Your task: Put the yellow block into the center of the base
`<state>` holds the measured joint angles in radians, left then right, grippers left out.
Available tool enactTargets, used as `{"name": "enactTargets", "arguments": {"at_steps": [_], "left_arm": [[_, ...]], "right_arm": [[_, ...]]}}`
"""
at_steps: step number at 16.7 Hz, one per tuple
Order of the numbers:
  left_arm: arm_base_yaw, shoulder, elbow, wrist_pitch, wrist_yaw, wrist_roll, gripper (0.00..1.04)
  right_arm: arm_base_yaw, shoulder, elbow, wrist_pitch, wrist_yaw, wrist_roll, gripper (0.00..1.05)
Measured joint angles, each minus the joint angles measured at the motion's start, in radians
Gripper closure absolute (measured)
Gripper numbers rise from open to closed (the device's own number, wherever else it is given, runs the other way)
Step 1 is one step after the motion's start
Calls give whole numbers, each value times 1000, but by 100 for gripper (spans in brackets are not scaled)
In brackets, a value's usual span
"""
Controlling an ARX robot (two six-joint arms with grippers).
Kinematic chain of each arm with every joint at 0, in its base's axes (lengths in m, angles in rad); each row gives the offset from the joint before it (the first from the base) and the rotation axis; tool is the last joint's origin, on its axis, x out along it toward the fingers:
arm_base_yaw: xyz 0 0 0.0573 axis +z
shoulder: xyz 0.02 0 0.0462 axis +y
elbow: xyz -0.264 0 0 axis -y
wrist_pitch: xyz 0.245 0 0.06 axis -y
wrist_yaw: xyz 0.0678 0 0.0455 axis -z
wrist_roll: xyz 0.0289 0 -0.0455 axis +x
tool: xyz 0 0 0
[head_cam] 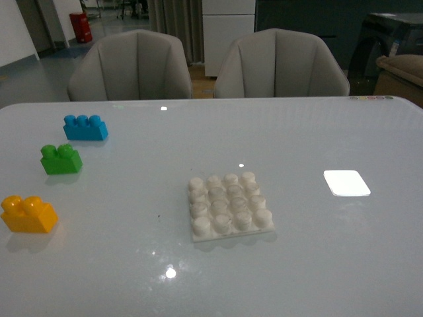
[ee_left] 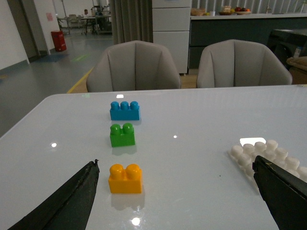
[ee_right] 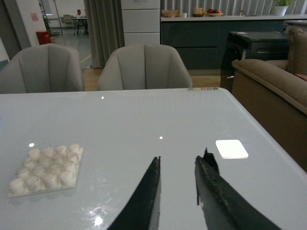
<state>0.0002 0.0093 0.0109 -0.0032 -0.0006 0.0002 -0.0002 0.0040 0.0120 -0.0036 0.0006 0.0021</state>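
Yellow block [head_cam: 28, 214] sits on the glossy table [head_cam: 132, 277], well to the left of the base [head_cam: 230, 206] and a little nearer the robot than the base's middle. The green brick [head_cam: 61, 159] and the blue brick [head_cam: 85, 127] stand in a row beyond it, each farther from the robot, all three apart from the base and from one another.

The front view takes in bricks, base and a white light patch [head_cam: 346, 183] right of the base, all at once. The grippers show in the wrist views only. The left wrist view has the three bricks and just part of the base. The right wrist view has the whole base and the patch.

The left gripper [ee_left: 175, 167] is spread wide over the table, with the block just beside its one dark finger [ee_left: 84, 184] and the base's edge by the other; it holds and touches nothing. The right gripper [ee_right: 181, 160] has its fingers a narrow gap apart, empty, above bare table between the base and the patch.
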Motion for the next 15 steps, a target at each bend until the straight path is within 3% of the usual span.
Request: {"name": "enactTargets", "arguments": {"at_steps": [7, 12, 14, 15], "left_arm": [[0, 0, 0, 0, 0, 0, 7], [0, 0, 0, 0, 0, 0, 7], [-36, 89, 68, -187, -82, -58, 7], [-31, 142, 94, -195, -67, -86, 7]], "right_arm": [[0, 0, 0, 0, 0, 0, 5], [0, 0, 0, 0, 0, 0, 6], [0, 0, 0, 0, 0, 1, 6], [0, 0, 0, 0, 0, 0, 6]]}}
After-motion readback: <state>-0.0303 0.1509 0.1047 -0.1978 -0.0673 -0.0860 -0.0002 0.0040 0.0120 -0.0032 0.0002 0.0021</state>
